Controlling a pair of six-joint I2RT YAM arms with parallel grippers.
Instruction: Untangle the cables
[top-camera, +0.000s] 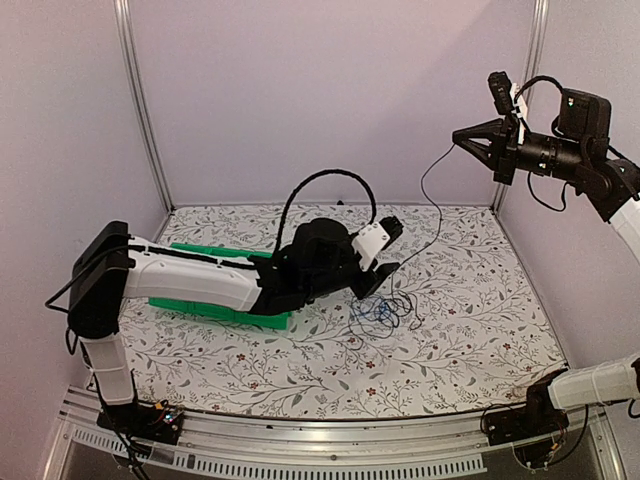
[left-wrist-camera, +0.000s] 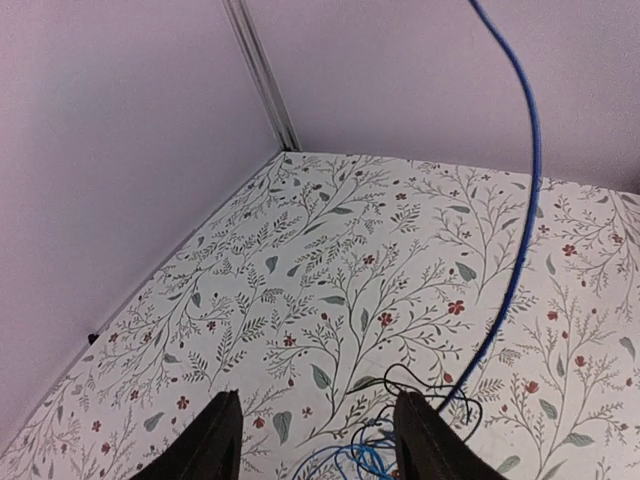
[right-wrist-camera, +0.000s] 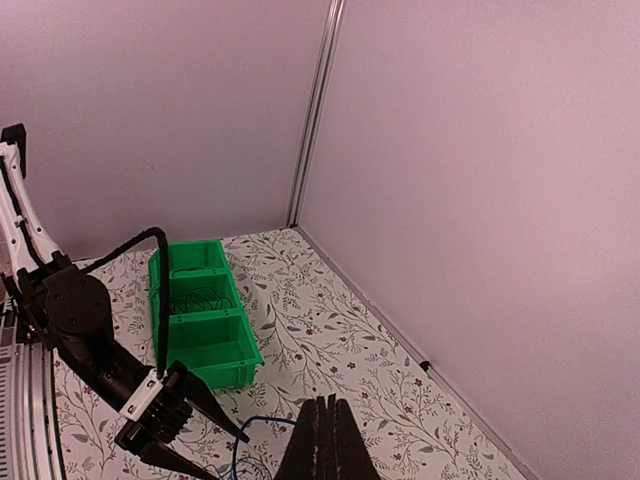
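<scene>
The cables (top-camera: 385, 310) lie as a small blue and black snarl on the floral table, right of centre. My left gripper (top-camera: 372, 283) is open and empty, well above the snarl. In the left wrist view the snarl (left-wrist-camera: 405, 445) lies between and beside the open fingers (left-wrist-camera: 215, 440). My right gripper (top-camera: 458, 138) is raised high at the upper right and shut on a thin blue cable (left-wrist-camera: 527, 170) that rises from the snarl to it. The right wrist view shows its closed fingers (right-wrist-camera: 325, 425) with the blue cable (right-wrist-camera: 262, 424) curving up to them.
A green three-compartment bin (right-wrist-camera: 200, 320) stands on the left of the table, partly hidden by my left arm (top-camera: 200, 278) in the top view. Its middle compartment holds a coiled black cable (right-wrist-camera: 195, 298). Pink walls and metal corner posts (top-camera: 140, 100) enclose the table.
</scene>
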